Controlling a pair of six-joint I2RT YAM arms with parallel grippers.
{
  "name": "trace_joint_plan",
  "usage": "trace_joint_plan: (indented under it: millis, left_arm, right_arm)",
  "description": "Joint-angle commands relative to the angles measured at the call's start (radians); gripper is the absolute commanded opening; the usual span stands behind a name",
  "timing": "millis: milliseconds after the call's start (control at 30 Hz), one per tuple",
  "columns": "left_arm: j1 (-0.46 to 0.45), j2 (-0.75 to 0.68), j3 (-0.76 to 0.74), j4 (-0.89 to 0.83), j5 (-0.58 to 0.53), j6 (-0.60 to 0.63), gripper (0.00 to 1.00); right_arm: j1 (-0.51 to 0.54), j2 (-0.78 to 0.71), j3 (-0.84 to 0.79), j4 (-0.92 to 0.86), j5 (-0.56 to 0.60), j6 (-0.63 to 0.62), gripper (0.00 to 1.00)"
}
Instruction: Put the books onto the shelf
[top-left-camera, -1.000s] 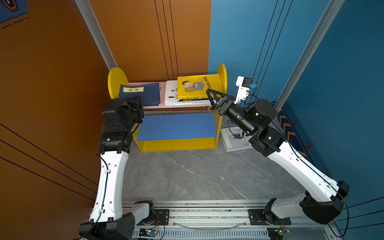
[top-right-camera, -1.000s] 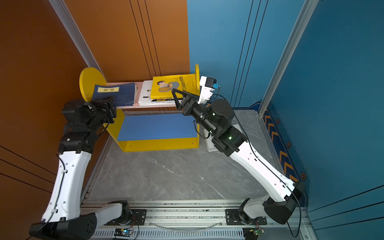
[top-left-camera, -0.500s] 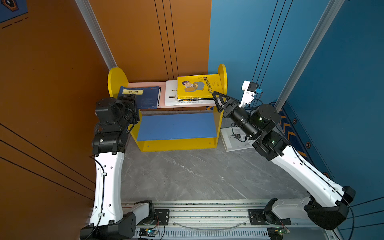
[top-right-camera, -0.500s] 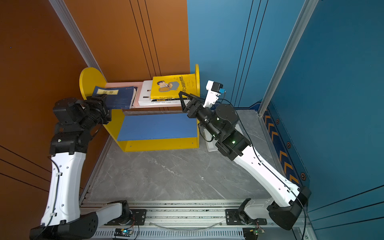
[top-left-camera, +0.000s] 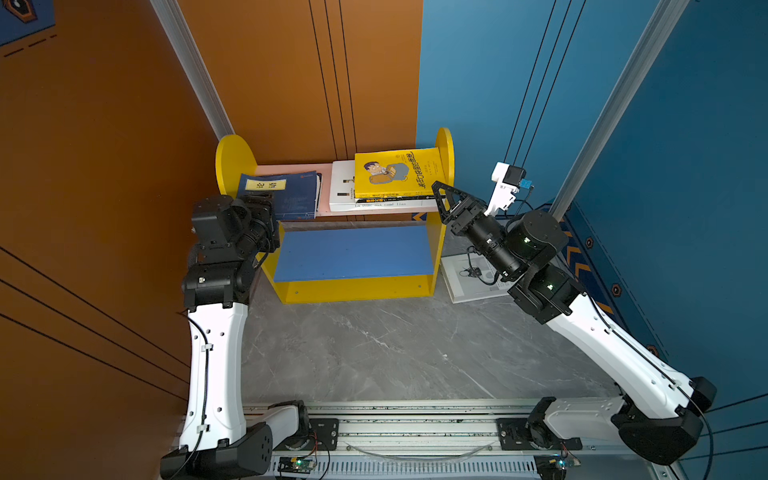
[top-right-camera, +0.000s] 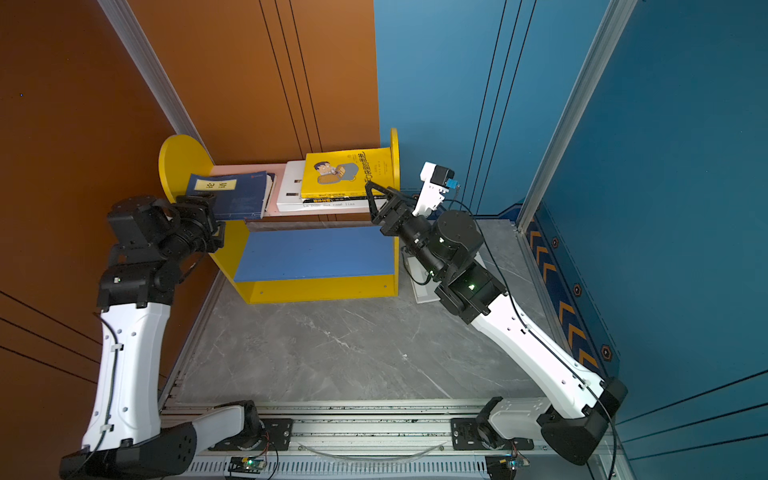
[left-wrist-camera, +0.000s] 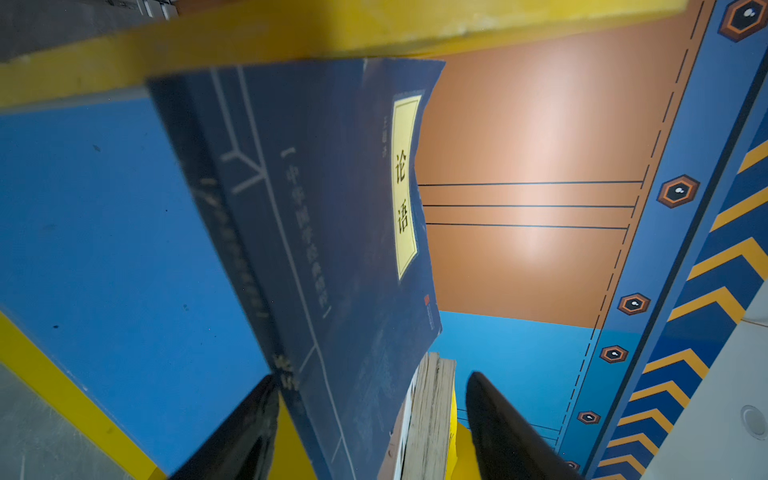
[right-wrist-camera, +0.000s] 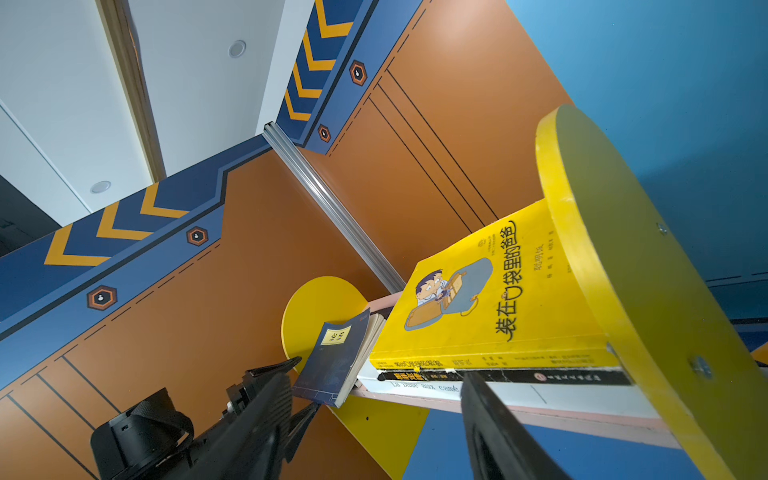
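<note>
Left gripper (left-wrist-camera: 372, 376): released. Your jaws stand apart astride the near corner of the navy book (top-left-camera: 282, 195), with one finger (left-wrist-camera: 249, 419) beside its spine and the other clear of it.
Right gripper (top-left-camera: 439, 202): released and grasping nothing. It hangs just in front of the right-hand stack's front corner.
Navy book: dark blue cover with a yellow label bearing black characters. It lies tilted on the left of the pink upper board (top-left-camera: 326, 195), and its front edge juts past the board. A page block shows beneath it, its cover hidden.
Right stack: a yellow book (top-left-camera: 395, 172) with a cartoon man on top, a black-spined book (right-wrist-camera: 540, 377) in the middle, and a white book (top-left-camera: 341, 172) at the bottom. The yellow one's end touches the right side panel.
Floor book: a white-grey book (top-left-camera: 465, 282) lies flat just right of the shelf (top-left-camera: 353, 291), partly under your right arm.
Shelf: yellow round-topped sides, the pink board above and a blue lower board (top-left-camera: 353, 253) below, set in the corner against the walls.
Room: the grey floor (top-left-camera: 395, 353) lies open between your arms, in front of the shelf.
Count: two grippers, one shelf, five books with covers showing.
</note>
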Motion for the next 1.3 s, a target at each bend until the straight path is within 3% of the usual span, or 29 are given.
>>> trace_joint_plan:
  millis: [0, 700, 1267]
  left_arm:
    - [-0.006, -0.032, 0.024, -0.028, -0.007, 0.038, 0.69]
    - [-0.01, 0.005, 0.08, -0.022, 0.002, 0.106, 0.66]
    - [-0.011, -0.058, 0.041, -0.037, -0.021, 0.107, 0.69]
  right_arm:
    - [-0.011, -0.03, -0.018, 0.019, 0.013, 0.008, 0.67]
    - [-0.071, -0.028, -0.041, 0.017, 0.001, 0.049, 0.67]
    - [-0.073, -0.028, -0.041, 0.014, 0.0, 0.054, 0.67]
